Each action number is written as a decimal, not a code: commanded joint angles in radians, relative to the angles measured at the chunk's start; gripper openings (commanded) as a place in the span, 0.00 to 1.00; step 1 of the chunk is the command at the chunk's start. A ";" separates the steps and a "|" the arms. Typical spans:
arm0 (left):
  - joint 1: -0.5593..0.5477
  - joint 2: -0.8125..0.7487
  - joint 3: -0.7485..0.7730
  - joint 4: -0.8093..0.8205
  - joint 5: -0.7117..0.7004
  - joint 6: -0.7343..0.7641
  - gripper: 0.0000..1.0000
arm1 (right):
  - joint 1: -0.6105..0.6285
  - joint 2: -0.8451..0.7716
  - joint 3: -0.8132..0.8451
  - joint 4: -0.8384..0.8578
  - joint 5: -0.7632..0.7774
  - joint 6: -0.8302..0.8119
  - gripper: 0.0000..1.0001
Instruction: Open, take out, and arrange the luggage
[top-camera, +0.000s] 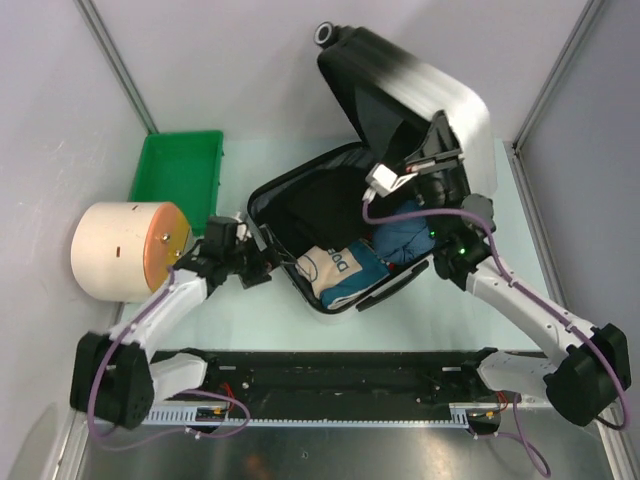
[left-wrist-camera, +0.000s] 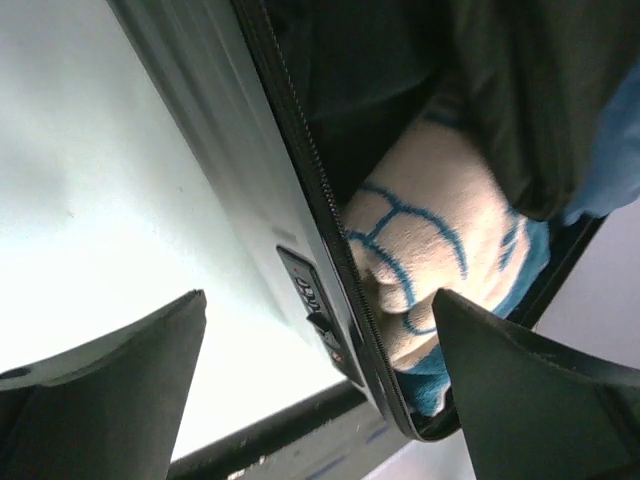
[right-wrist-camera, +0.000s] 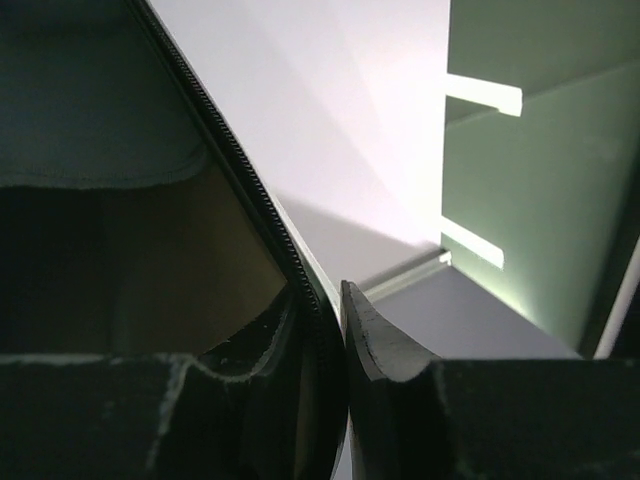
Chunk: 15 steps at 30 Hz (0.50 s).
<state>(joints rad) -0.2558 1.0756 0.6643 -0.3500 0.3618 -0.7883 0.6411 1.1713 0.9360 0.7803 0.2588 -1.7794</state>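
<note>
The right hand is pinching the zipper edge of the raised lid to hold the suitcase open on the bench, while the left hand is hovering wide open at its front rim.

Pairs white links with bulky black joint housings on left arm and right arm alike. Runs a purple cable along each. Shows a small green light on one right joint, a white camera block near that wrist. Ends in dark matte fingers, edges worn pale on the right pair.
</note>
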 joint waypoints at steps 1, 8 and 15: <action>-0.082 0.159 0.098 0.078 0.035 0.023 1.00 | -0.177 0.028 0.027 -0.009 -0.019 0.098 0.00; -0.215 0.521 0.463 0.149 0.141 0.095 0.67 | -0.432 0.054 0.069 0.002 -0.116 0.178 0.00; -0.293 0.773 0.817 0.149 0.161 0.199 0.36 | -0.699 0.077 0.104 -0.003 -0.181 0.215 0.00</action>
<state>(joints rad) -0.4721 1.7676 1.2484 -0.5850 0.3908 -0.6605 0.0837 1.2320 1.0065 0.7944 0.0910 -1.5993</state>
